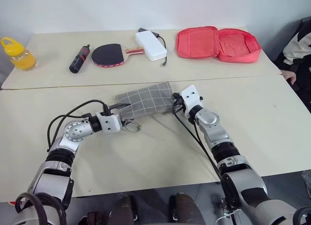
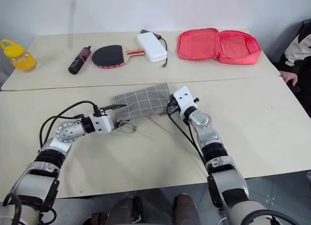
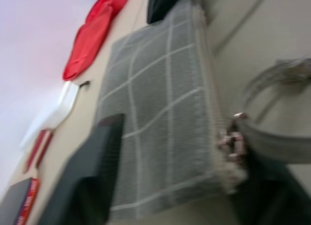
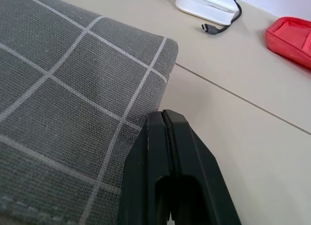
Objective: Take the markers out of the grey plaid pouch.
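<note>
Right gripper (image 4: 165, 119) jaws are shut beside the soft grey plaid pouch (image 1: 146, 99) (left gripper (image 1: 125, 119) jaws parted).

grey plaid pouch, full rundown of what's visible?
The grey plaid pouch is soft woven fabric with thin white grid lines, lying flat on the near table. A metal clasp and cord loop hang off its left end, where the left gripper straddles it. The right gripper, fingers shut, rests against its right edge. No marker shows.
</note>
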{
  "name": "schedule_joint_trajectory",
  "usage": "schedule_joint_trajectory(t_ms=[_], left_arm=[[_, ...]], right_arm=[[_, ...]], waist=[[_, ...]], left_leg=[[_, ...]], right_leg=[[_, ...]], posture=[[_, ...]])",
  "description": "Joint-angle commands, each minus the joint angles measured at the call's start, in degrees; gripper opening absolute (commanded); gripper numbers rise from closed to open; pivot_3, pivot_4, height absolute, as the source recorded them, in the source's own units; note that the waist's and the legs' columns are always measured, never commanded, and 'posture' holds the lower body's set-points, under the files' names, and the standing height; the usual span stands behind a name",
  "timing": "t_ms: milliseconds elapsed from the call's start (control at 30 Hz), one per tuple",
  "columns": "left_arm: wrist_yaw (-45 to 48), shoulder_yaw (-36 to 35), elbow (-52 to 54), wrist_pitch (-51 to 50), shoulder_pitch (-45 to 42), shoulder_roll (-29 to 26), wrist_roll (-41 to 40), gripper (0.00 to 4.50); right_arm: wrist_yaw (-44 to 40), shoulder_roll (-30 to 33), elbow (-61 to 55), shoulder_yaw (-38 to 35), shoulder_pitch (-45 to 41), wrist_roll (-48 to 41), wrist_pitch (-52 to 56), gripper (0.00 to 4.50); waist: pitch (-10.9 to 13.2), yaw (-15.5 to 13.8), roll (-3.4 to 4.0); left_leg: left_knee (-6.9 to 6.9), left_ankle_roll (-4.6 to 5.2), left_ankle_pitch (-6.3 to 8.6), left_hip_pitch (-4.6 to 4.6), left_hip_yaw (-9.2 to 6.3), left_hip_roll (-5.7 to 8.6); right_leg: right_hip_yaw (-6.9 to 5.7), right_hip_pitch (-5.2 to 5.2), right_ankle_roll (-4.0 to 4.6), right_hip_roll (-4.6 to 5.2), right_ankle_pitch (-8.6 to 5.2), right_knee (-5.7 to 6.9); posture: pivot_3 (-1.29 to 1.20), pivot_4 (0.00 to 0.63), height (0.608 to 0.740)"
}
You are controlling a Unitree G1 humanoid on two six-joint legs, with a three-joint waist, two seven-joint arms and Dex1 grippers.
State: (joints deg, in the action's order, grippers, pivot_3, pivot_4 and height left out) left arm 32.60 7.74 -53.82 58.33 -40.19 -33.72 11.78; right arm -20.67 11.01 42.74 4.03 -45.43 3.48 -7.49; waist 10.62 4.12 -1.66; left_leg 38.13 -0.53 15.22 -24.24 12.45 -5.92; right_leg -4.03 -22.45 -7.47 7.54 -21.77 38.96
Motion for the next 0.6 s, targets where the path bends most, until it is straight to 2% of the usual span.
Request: schedule_joint_trajectory(t_ms=[33, 200, 367, 467, 533, 600], left_arm=[[1.2, 0.4, -0.1, -0.6, 0.5, 0.4, -1.2, 1.57], [3.0, 0.5, 1.5, -1.5, 1.5, 0.4, -3.3, 0.09], [4.7, 0.3, 3.8, -3.6, 2.6, 1.0, -5.5, 0.09], [5.9, -0.9, 7.3, -6.8, 3.4, 1.7, -8.9, 0.09], [6.9, -1.9, 10.4, -10.0, 4.1, 2.2, -11.6, 0.09], [7.6, -2.6, 13.3, -12.8, 4.8, 2.2, -12.9, 0.09]], right_arm=[[-0.4, 0.2, -1.9, -0.3, 0.5, -0.4, -0.2, 0.0], [-0.4, 0.4, -1.7, -0.1, 0.2, -0.2, -0.6, 0.0], [-3.2, 0.8, -4.8, -0.9, 0.0, -2.1, -1.1, 0.0], [-11.3, 3.2, -14.6, 0.0, 1.5, -5.2, -2.6, 0.61], [-18.7, 5.5, -23.4, 0.6, 3.2, -9.1, -1.3, 1.28], [-24.8, 9.4, -30.4, 2.8, 5.5, -9.2, -0.7, 1.94]], waist=[[0.0, 0.1, 0.01], [0.0, 0.3, 0.01], [0.0, 0.5, 0.01], [0.0, 0.6, 0.03], [0.0, 0.4, 0.05], [0.0, 0.4, 0.05]], left_leg=[[0.0, 0.0, 0.0, 0.0, 0.0, 0.0], [-0.01, 0.0, 0.0, 0.01, -0.01, 0.01], [-0.03, 0.0, 0.0, 0.01, -0.01, 0.01], [-0.06, 0.0, 0.0, 0.0, -0.06, 0.02], [-0.09, 0.0, 0.0, -0.03, -0.18, 0.03], [-0.12, 0.01, 0.01, -0.05, -0.44, 0.02]], right_leg=[[0.0, 0.0, 0.0, 0.0, 0.0, 0.0], [0.0, 0.01, 0.0, 0.01, 0.0, 0.0], [0.0, 0.0, 0.0, 0.01, 0.0, 0.0], [0.0, 0.0, 0.0, 0.01, 0.0, 0.0], [0.0, 0.0, -0.01, 0.02, 0.0, 0.0], [0.0, 0.0, -0.01, 0.01, 0.0, 0.0]], posture=[[0.0, 0.15, 0.74], [0.0, 0.15, 0.74], [0.0, 0.15, 0.74], [0.0, 0.15, 0.74], [0.0, 0.15, 0.74], [0.0, 0.15, 0.74]])
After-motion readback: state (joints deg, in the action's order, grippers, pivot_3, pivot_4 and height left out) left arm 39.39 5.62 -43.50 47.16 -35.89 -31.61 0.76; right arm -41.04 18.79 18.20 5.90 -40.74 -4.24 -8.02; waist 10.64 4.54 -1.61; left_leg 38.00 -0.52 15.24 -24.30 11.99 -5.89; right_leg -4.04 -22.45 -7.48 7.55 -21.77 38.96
